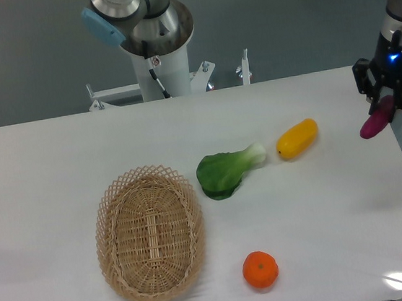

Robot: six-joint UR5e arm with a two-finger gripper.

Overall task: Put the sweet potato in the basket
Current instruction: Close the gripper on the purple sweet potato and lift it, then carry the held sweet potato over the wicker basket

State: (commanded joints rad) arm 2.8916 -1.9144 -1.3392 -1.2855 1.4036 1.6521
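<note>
Nearest: orange [260, 270], beside empty basket [151, 234]. Far right, past counter [56, 152] edge: hand [393, 103] clamped on potato [375, 120], lifted, probably for carrying left to basket.

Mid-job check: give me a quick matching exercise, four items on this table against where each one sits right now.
Things:
1. magenta-purple sweet potato
2. oval tan wicker basket
3. round orange
4. yellow oblong vegetable

Places:
A. near the front edge, right of the basket
B. left part of the table, with nothing in it
C. between the gripper's fingers at the right edge
D. just right of the green leafy vegetable

Pairs: 1-C, 2-B, 3-A, 4-D
</note>
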